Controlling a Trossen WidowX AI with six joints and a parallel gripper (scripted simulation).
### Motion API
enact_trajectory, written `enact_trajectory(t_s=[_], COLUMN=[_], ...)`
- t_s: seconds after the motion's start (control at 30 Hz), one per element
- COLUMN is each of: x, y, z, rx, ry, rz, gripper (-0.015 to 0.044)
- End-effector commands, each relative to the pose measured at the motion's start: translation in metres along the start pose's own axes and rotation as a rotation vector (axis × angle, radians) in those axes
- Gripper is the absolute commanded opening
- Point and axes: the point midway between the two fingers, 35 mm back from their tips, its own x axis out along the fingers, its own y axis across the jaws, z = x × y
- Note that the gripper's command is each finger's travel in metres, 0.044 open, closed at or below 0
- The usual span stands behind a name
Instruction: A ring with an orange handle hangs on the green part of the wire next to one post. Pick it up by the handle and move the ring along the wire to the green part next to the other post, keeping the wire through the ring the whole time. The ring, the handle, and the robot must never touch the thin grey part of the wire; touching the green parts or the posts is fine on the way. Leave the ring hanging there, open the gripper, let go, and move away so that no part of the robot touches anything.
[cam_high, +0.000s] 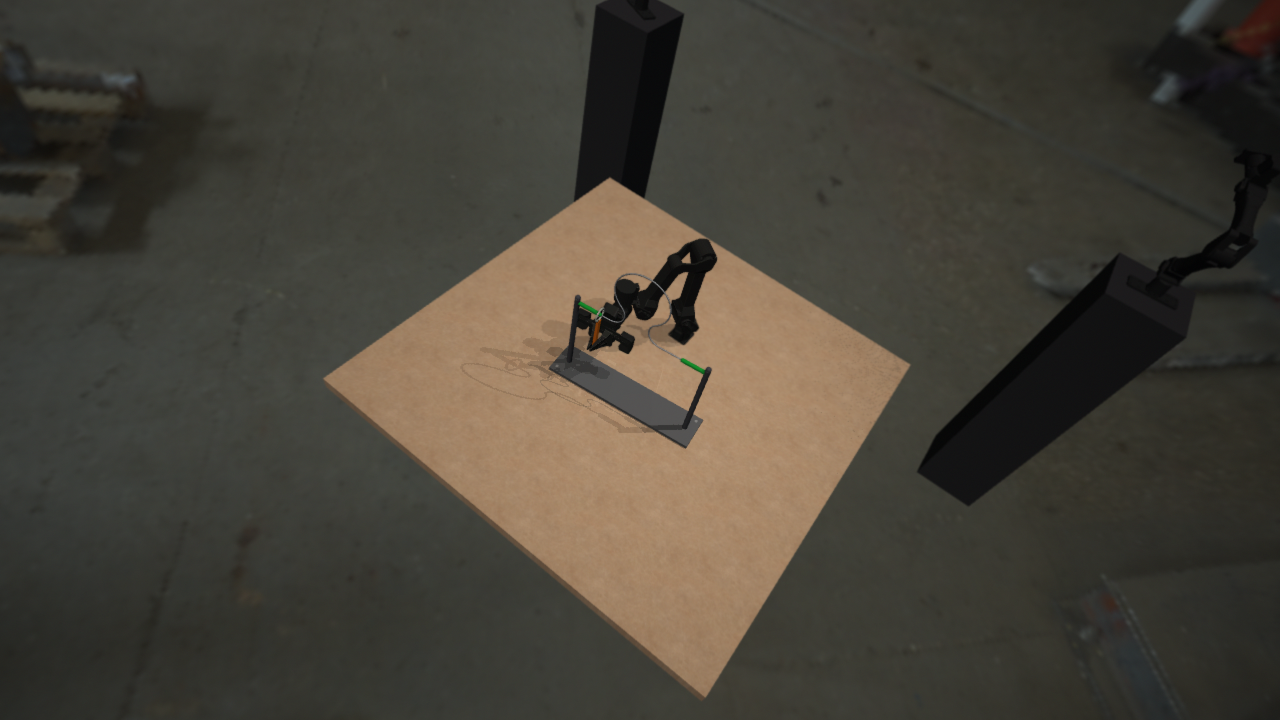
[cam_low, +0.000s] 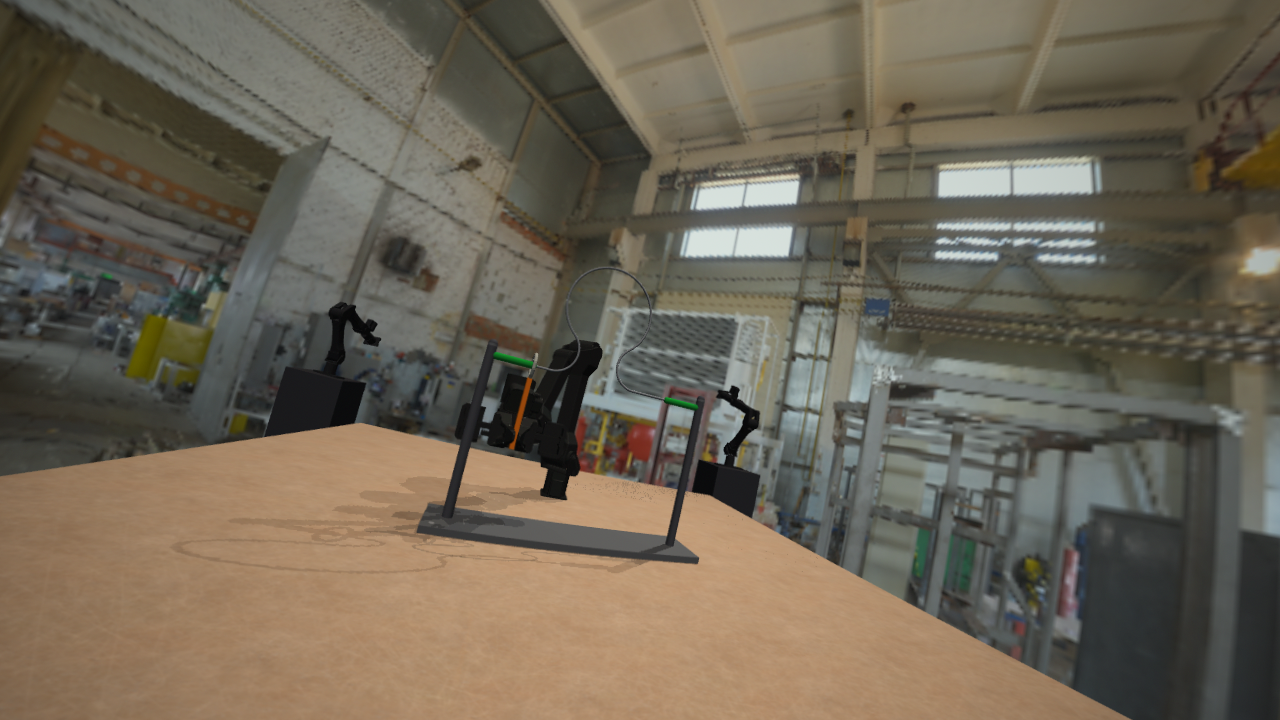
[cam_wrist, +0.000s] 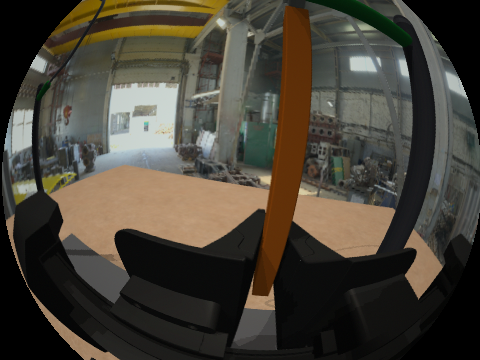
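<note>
The orange handle (cam_high: 597, 332) (cam_low: 522, 404) (cam_wrist: 295, 100) stands nearly upright, with its lower part between the fingers of my gripper (cam_high: 591, 346) (cam_wrist: 267, 217), which is shut on it. The small pale ring (cam_low: 534, 366) at its top is around the wire at the inner end of the left green part (cam_high: 587, 307) (cam_low: 511, 358) (cam_wrist: 370, 17), near the left post (cam_high: 573, 331) (cam_low: 469, 434) (cam_wrist: 422, 125). Whether the ring touches the wire is too small to tell. The other green part (cam_high: 694, 366) (cam_low: 681, 403) (cam_wrist: 44, 91) joins the right post (cam_high: 697, 398) (cam_low: 685, 474) (cam_wrist: 36, 140).
The thin grey wire (cam_high: 660, 343) (cam_low: 611, 267) rises in a large loop between the green parts, passing near the arm (cam_high: 692, 286) (cam_low: 565, 394) in the top and exterior views. The posts stand on a dark base plate (cam_high: 635, 396) (cam_low: 572, 538) (cam_wrist: 95, 270) on the wooden table (cam_high: 572, 501) (cam_low: 447, 644).
</note>
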Motion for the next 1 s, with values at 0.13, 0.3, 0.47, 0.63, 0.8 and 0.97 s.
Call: enact_trajectory(t_s=[0.13,0.3,0.47,0.63,0.8,0.97], x=[0.0,0.0,0.0,0.0,0.001,0.001], y=[0.01,0.016,0.023,0.032,0.041,0.054], z=[0.001,0.001,0.001,0.001,0.002,0.003], rx=[0.009,0.019,0.037,0.069,0.112,0.179], ry=[-0.001,-0.001,-0.001,-0.001,-0.002,-0.003], rz=[0.001,0.002,0.003,0.004,0.004,0.005], gripper=[-0.015,-0.015,-0.015,-0.015,-0.015,-0.015])
